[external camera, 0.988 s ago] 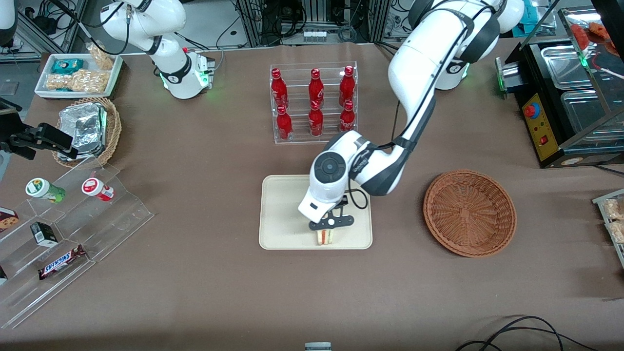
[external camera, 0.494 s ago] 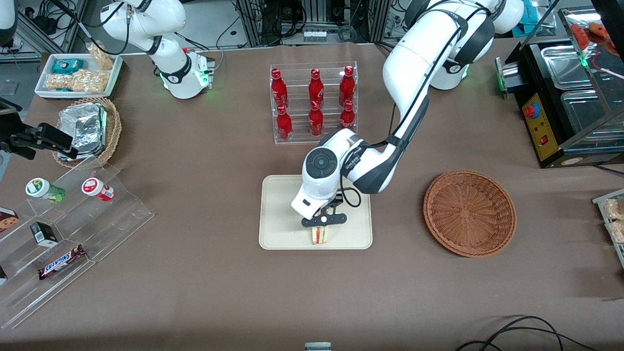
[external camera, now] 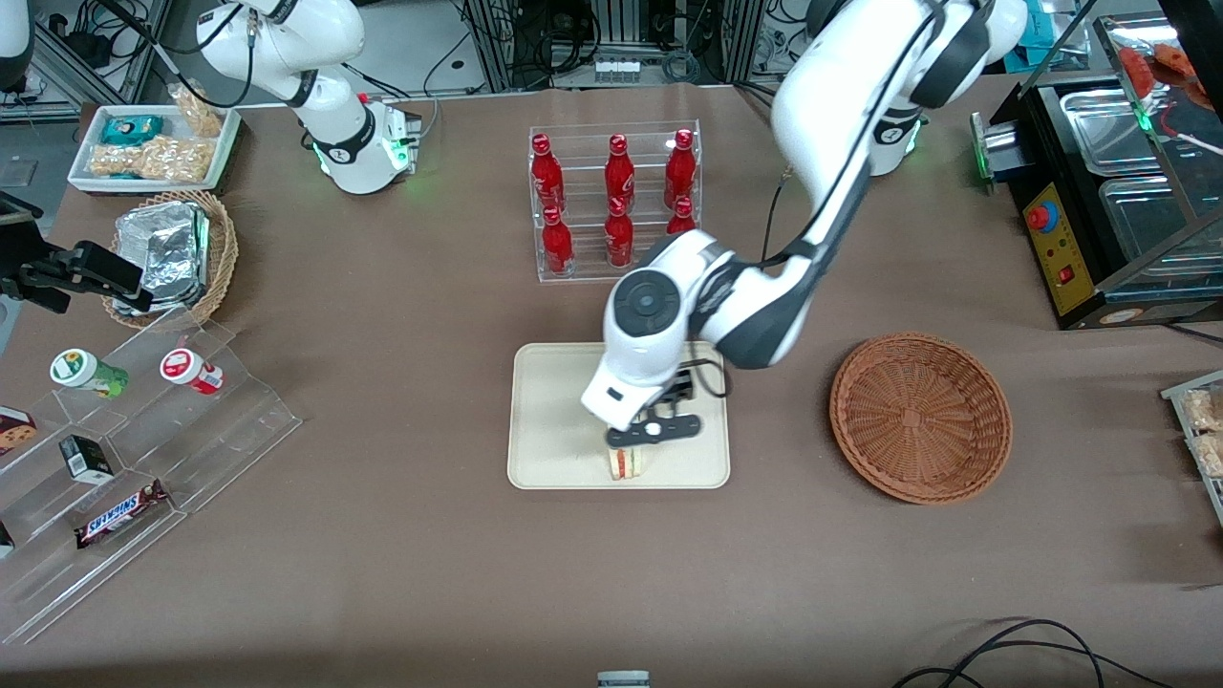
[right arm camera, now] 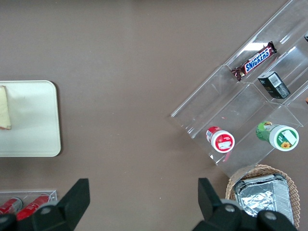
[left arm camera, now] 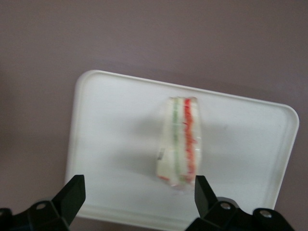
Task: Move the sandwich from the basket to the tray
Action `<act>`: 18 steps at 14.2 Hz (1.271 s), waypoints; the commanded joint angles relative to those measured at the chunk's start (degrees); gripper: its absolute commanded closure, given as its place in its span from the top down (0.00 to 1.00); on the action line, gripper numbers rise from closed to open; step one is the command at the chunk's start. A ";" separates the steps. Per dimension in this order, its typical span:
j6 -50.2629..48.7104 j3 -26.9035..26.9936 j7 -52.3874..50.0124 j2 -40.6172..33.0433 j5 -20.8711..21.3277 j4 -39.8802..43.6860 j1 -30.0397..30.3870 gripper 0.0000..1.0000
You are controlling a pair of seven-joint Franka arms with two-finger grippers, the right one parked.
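We see the sandwich (external camera: 626,463) (left arm camera: 179,142) lying on the tray (external camera: 545,420) (left arm camera: 110,134), close to the rim nearest the front camera. Its long axis runs from that near rim toward the tray's middle, the filling edge facing up. It is a pale wedge in clear wrap, with one green stripe and one orange-red stripe along its length. Just above it we find the gripper (external camera: 653,432) (left arm camera: 138,195), released, fingers spread wide, touching nothing. The basket (external camera: 920,417) sits well apart, toward the working arm's end.

Brown-covered table (external camera: 382,573), cluttered equipment racks (external camera: 611,38)
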 commanded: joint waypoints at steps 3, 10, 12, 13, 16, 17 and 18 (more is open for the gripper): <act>-7.31 -0.03 0.57 -14.60 0.21 -12.56 7.12 1.00; -7.57 -0.03 5.21 -27.26 0.47 -28.21 20.13 1.00; -7.92 0.05 8.46 -32.00 0.56 -33.03 22.24 1.00; -7.93 0.05 10.22 -34.63 0.56 -36.02 23.38 1.00; -8.01 -0.03 16.71 -41.58 0.30 -41.93 26.98 1.00; -9.06 -0.64 21.09 -42.39 -0.05 -41.76 29.70 1.00; -10.55 -1.78 25.40 -43.00 -1.01 -41.33 30.85 1.00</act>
